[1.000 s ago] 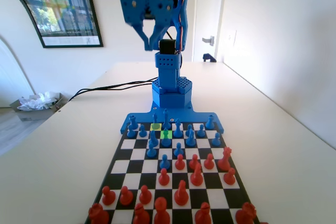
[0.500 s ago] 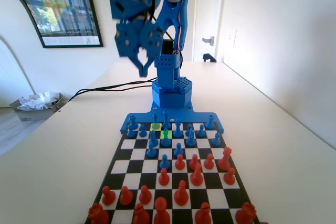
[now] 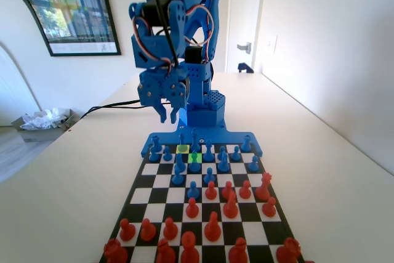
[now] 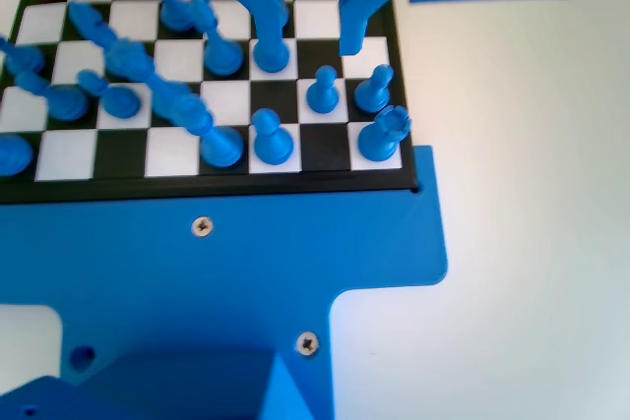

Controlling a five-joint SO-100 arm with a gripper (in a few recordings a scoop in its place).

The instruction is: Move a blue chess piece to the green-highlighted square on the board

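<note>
The board (image 3: 161, 181) lies in front of the blue arm. In the fixed view the green-highlighted square (image 3: 199, 154) is in the second row from the arm, and a slim blue chess piece (image 3: 194, 163) stands on it. My gripper (image 3: 167, 117) hangs above the board's far left end, apart from every piece. In the wrist view my gripper (image 4: 310, 41) is open with nothing between its jaws. Below it stand blue pieces on the board's (image 4: 325, 150) corner rows, among them a castle-topped piece (image 4: 384, 135).
A paler yellow square (image 3: 183, 148) lies in the back row, just left of the green one. Other blue pieces (image 3: 209, 152) crowd the far rows. Red pieces (image 3: 212, 229) fill the near rows and mix with blue ones mid-board. The blue base (image 4: 197, 282) adjoins the board.
The arm has folded down and swung left in the fixed view. My gripper has dropped from high near the picture's top to just above the board's far left end.
</note>
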